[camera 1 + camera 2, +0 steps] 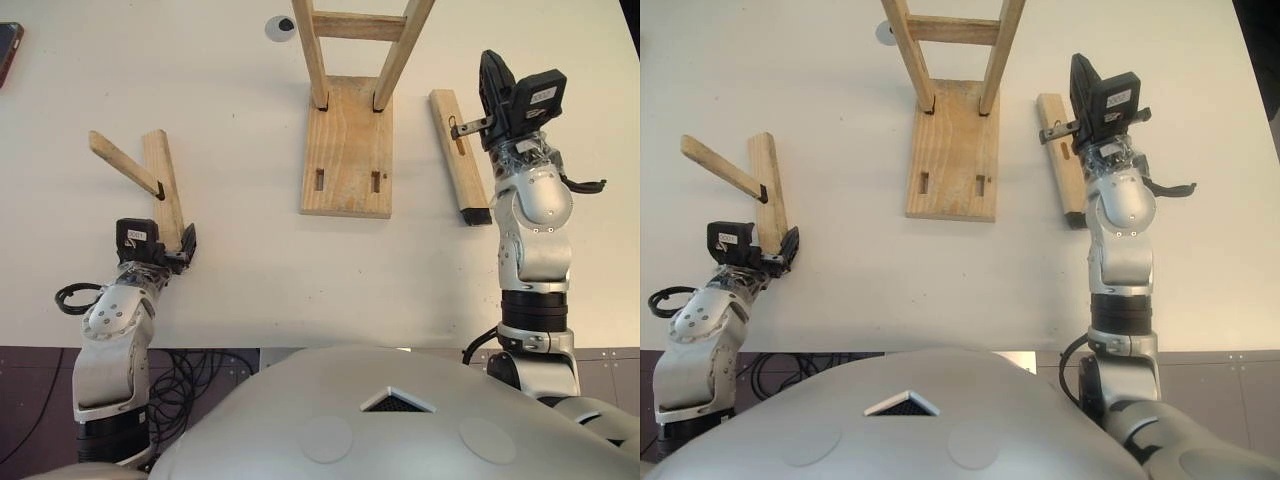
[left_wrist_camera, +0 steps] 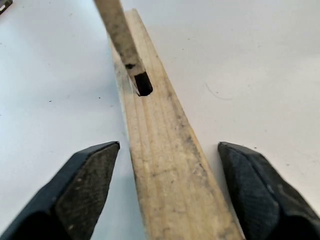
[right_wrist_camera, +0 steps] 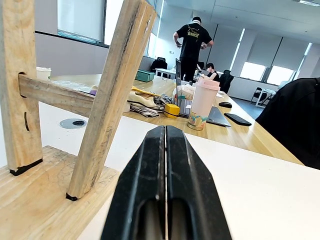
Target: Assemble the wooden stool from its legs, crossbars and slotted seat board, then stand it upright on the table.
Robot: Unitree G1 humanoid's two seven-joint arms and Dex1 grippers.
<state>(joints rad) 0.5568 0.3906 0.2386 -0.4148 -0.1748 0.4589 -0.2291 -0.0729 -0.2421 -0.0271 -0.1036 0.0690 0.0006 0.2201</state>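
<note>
Seat board (image 1: pixel 346 147) lies flat mid-table, with two upright legs (image 1: pixel 315 60) and a crossbar (image 1: pixel 358 25) plugged in at its 12 o'clock end. At its 9 o'clock lies a side leg (image 1: pixel 163 185) with a short bar (image 1: pixel 120 160) stuck in it. The left gripper (image 2: pixel 169 145) straddles the leg's near end, fingers spread, clear of the wood. At 3 o'clock there's a loose leg (image 1: pixel 465 180). The right gripper (image 3: pixel 165 135) hovers over it, pinched together on nothing. A grommet (image 1: pixel 280 27) sits at 11 o'clock.

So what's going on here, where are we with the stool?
The seat board lies flat on the table with one leg pair, joined by a crossbar, standing in its far slots; the two near slots are empty. The left gripper is open around a leg with a second crossbar plugged in. The right gripper is shut and empty, by a loose leg.
</note>
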